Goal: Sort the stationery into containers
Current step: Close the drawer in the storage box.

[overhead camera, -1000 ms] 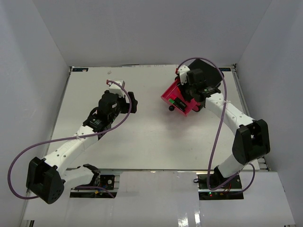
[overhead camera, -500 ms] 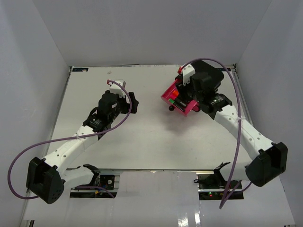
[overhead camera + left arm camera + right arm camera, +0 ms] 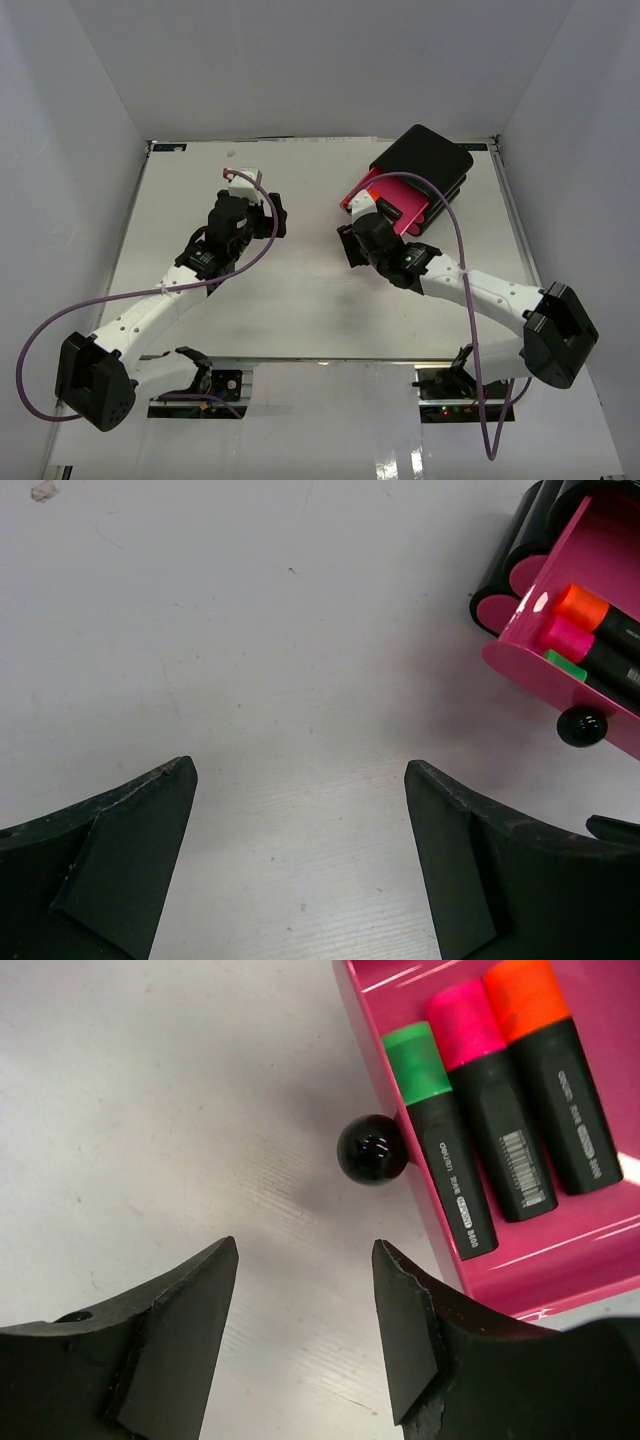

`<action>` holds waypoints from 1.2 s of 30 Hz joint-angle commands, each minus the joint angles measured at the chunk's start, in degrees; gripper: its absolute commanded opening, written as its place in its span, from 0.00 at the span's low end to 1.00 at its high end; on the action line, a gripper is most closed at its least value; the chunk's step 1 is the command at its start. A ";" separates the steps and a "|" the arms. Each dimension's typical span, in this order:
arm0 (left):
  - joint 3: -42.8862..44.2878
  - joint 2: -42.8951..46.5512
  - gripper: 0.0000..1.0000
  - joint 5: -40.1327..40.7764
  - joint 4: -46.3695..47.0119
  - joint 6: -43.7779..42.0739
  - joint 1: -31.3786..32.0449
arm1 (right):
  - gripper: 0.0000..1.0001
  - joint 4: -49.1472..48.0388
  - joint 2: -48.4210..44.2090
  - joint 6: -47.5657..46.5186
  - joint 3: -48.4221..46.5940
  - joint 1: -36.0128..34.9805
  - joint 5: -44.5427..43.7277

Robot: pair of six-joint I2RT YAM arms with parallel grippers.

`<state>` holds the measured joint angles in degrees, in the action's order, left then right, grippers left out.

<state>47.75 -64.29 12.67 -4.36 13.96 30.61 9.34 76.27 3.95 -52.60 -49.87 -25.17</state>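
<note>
The black drawer box (image 3: 428, 158) stands at the back right with one pink drawer (image 3: 403, 208) pulled open. In the right wrist view the drawer (image 3: 575, 1245) holds three black highlighters, with green (image 3: 442, 1142), pink (image 3: 487, 1110) and orange (image 3: 545, 1080) caps. Its black knob (image 3: 372, 1148) sits just ahead of my open, empty right gripper (image 3: 304, 1247); in the top view the right gripper (image 3: 350, 245) is at the drawer's front. My left gripper (image 3: 300, 768) is open and empty over bare table, left of the drawer (image 3: 600, 550); in the top view it is at centre left (image 3: 283, 215).
White walls enclose the white table (image 3: 300, 300) on three sides. The closed pink drawer fronts (image 3: 500, 610) show beside the open one in the left wrist view. Purple cables loop from both arms.
My right arm has swung from above the open drawer to over the table in front of its knob. The left arm has not moved. The drawer stays open.
</note>
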 commanded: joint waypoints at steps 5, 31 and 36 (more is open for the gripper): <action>1.74 1.01 0.96 2.36 -0.12 -0.68 0.15 | 0.62 -3.63 5.02 24.25 -2.77 -1.81 -9.81; 1.65 2.33 0.96 0.78 0.23 -0.51 0.15 | 0.49 6.65 12.06 44.21 -10.77 -1.73 -22.03; 1.65 2.42 0.96 0.43 0.23 -0.42 0.15 | 0.50 6.65 12.94 45.54 -10.95 -1.11 -21.94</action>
<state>47.75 -63.86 13.96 -4.34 13.93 30.61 16.29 88.66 46.63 -61.10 -51.37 -43.83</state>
